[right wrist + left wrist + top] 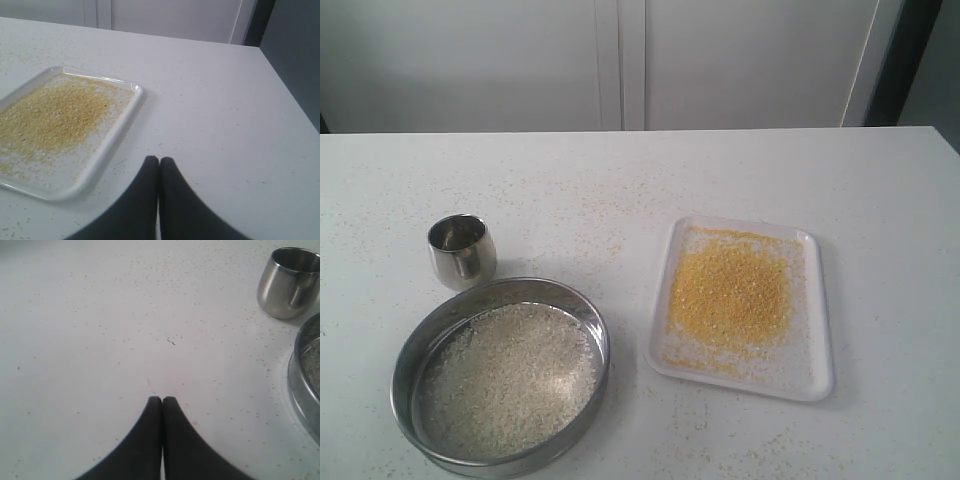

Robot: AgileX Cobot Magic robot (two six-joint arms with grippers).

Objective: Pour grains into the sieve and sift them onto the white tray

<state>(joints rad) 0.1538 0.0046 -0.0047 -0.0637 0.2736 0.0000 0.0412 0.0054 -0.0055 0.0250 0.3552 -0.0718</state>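
1. Stainless-steel round shallow sieve (510,288) with a fine mesh bottom sits at the lower left of the exterior view. It holds a flat layer of whitish rice-like grains (510,375).
2. Glossy white rectangular tray (817,310), round-cornered and low-rimmed, lies right of centre, apart from the sieve. Fine bright-yellow grains (730,292) are heaped in its middle and thin out toward the rim.
3. Small rounded steel cup (461,250) stands upright just beside the sieve's upper-left rim.
4. White table (620,180) is speckled with stray granules.
5. Left gripper (162,400): dark tapered fingers pressed together, holding nothing, over table.
6. Right gripper (159,160): likewise closed and empty, near the tray's corner.
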